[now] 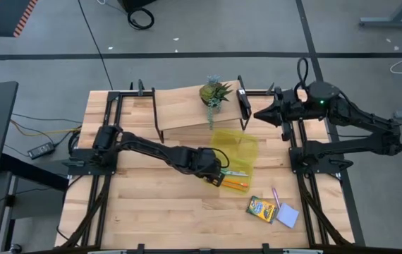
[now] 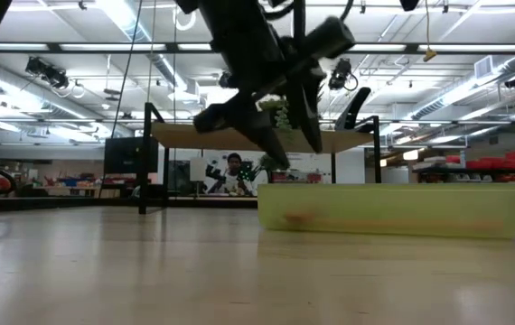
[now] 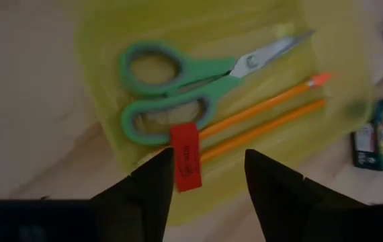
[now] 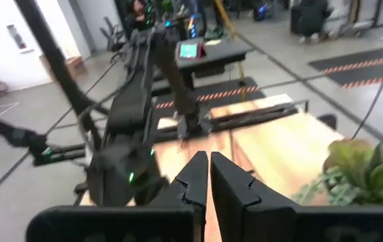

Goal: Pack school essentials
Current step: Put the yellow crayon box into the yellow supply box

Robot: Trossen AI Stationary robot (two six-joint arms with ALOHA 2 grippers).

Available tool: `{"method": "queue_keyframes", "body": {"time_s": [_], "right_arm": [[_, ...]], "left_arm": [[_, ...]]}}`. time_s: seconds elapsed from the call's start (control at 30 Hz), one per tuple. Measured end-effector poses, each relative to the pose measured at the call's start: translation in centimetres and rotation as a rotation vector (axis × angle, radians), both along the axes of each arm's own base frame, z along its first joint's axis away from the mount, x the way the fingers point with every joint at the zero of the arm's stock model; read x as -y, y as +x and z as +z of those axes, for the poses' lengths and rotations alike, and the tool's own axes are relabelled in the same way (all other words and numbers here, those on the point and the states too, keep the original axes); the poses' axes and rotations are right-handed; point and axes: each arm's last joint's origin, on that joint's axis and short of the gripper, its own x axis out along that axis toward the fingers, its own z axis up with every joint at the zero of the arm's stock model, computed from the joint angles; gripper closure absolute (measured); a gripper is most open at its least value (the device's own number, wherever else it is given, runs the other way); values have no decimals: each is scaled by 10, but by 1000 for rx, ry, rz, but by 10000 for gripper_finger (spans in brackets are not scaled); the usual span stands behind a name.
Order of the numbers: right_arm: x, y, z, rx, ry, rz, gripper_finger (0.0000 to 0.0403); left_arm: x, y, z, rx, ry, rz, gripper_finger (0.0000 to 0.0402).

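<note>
Green-handled scissors [image 3: 178, 87], two orange pencils [image 3: 259, 124] and a red eraser are in the pouch [image 1: 242, 149]. I see left gripper [image 3: 208, 176] above them, jaws spread, empty. Crayon box [image 1: 262, 209], pen [image 1: 276, 197], notepad [image 1: 288, 216] remain on desk [image 1: 151, 212]. Right gripper [image 4: 209, 176] moving, jaws pressed together.

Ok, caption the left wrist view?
Open left gripper above green-handled scissors, two orange pencils and red eraser in translucent yellow pouch.

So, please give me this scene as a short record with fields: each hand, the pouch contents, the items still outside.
left hand: open, above the yellow pouch
right hand: shut, moving above the table's back right, near the potted plant
in pouch: green-handled scissors, two orange pencils, red eraser
outside pouch: crayon box, pink pen, blue notepad
</note>
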Motion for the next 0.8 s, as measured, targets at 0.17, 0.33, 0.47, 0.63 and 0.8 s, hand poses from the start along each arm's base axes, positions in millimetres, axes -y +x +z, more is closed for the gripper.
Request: {"method": "queue_keyframes", "body": {"time_s": [0.17,0.33,0.47,0.63,0.8], "right_arm": [[-4,0,-4,-44,18,37,357],[-10,0,-5,-57,38,82,323],[-13,1,-6,-64,49,105,297],[-17,1,-6,-71,63,130,273],[-21,1,-8,-90,78,151,260]], "left_arm": [[0,-5,12,8,66,-83,233],[0,-13,22,-17,114,-167,248],[0,-17,33,3,130,-190,256],[-1,-22,45,19,137,-197,262],[-2,-29,66,84,135,-189,262]]}}
